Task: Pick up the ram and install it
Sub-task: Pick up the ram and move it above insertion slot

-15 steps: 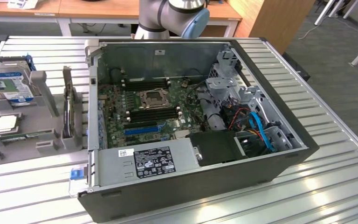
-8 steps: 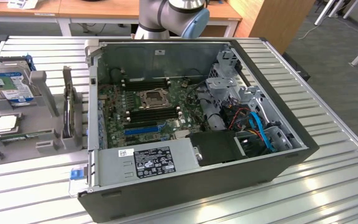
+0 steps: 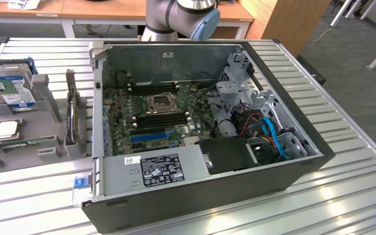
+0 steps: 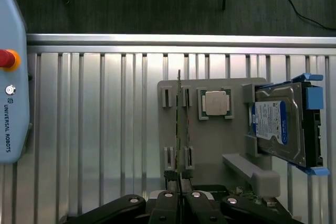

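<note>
Black claw [image 4: 179, 198] clenching on thin green ram stick [image 4: 178, 129], holding it edge-on well above grey holder block [image 4: 210, 150] near desk [image 4: 105, 129] edge. Pick-up seeming done; install not yet. Seating likely calling for stick lining up lengthwise over memory slots [image 3: 154, 119] inside open black computer case [image 3: 293, 161] mid-desk. Counting: one held ram, one spare green stick [image 3: 25, 143], one silver processor chip [image 4: 216, 103], one blue-labelled hard drive [image 4: 278, 124].

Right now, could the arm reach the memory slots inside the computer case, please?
Probably yes: the case lies open on top, nothing covers the memory slots beside the CPU socket, and the cables sit aside.
</note>
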`<action>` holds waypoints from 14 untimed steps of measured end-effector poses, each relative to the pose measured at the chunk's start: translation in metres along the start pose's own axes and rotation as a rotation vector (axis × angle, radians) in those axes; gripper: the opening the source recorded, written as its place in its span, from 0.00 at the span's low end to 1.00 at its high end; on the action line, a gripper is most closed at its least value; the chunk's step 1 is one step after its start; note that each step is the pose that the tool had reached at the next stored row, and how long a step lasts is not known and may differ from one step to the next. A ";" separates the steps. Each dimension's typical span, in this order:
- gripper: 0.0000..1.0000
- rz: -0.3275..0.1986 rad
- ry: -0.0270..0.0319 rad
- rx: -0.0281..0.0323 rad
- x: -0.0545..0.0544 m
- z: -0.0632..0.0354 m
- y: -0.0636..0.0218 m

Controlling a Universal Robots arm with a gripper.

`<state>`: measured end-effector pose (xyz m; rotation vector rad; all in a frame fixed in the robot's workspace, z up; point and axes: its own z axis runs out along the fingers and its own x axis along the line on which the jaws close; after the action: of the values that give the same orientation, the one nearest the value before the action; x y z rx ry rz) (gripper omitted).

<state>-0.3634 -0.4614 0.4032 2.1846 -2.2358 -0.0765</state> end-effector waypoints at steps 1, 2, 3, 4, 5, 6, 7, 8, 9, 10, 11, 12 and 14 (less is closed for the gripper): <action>0.12 0.000 -0.0001 0.0001 0.000 0.0000 -0.0010; 0.12 0.000 -0.0001 0.0001 0.000 0.0000 -0.0023; 0.12 0.000 -0.0001 0.0001 0.000 -0.0001 -0.0037; 0.12 0.000 -0.0001 0.0001 0.000 -0.0001 -0.0052; 0.12 0.000 -0.0001 0.0001 0.000 -0.0002 -0.0067; 0.12 0.000 -0.0001 0.0001 0.000 -0.0003 -0.0084; 0.12 0.000 -0.0001 0.0001 0.000 -0.0003 -0.0102; 0.12 0.000 -0.0002 0.0001 0.000 -0.0003 -0.0119; 0.12 0.000 -0.0002 0.0001 0.000 -0.0004 -0.0136; 0.12 0.000 -0.0002 0.0001 0.000 -0.0005 -0.0155; 0.12 0.000 -0.0003 0.0002 0.000 -0.0006 -0.0174; 0.12 0.000 -0.0002 0.0001 -0.001 -0.0007 -0.0193; 0.12 0.000 -0.0001 -0.0001 -0.001 -0.0009 -0.0235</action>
<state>-0.3399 -0.4614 0.4031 2.1845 -2.2359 -0.0767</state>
